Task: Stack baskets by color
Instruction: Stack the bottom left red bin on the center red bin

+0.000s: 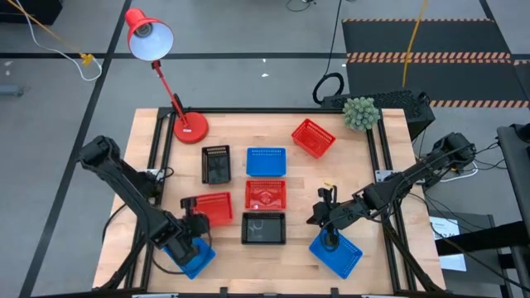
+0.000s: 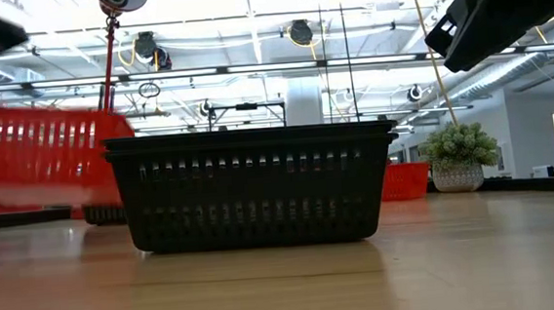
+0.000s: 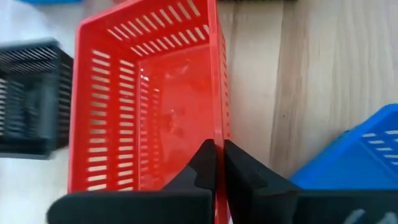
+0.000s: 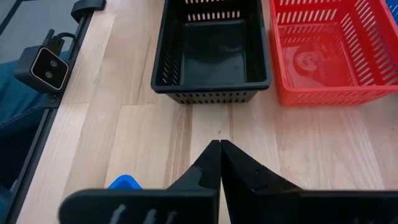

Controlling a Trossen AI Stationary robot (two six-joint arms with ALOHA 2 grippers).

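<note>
My left gripper (image 1: 193,223) is shut on a red basket (image 1: 215,209) at the table's near left, above a blue basket (image 1: 190,258). In the low view this red basket (image 2: 32,153) shows blurred and off the tabletop. My right gripper (image 1: 328,217) hovers shut and empty over the wood, above another blue basket (image 1: 336,253). A black basket (image 1: 263,228) and a red one (image 1: 265,194) rest on their bottoms at the middle. Farther back stand a black basket (image 1: 216,163), a blue one (image 1: 266,161) and a red one (image 1: 313,137). My left gripper pinches one side wall of the red basket at its rim (image 3: 219,134), with one finger inside the basket and one outside. The fingers slant down from the table's near left and lie along that wall. The basket hangs open side up, raised off the table.
A red desk lamp stands on its base (image 1: 190,126) at the far left. A small potted plant (image 1: 360,113) sits at the far right corner. Black frame rails (image 1: 377,157) run along the table's sides. Bare wood lies between the middle baskets and the right rail.
</note>
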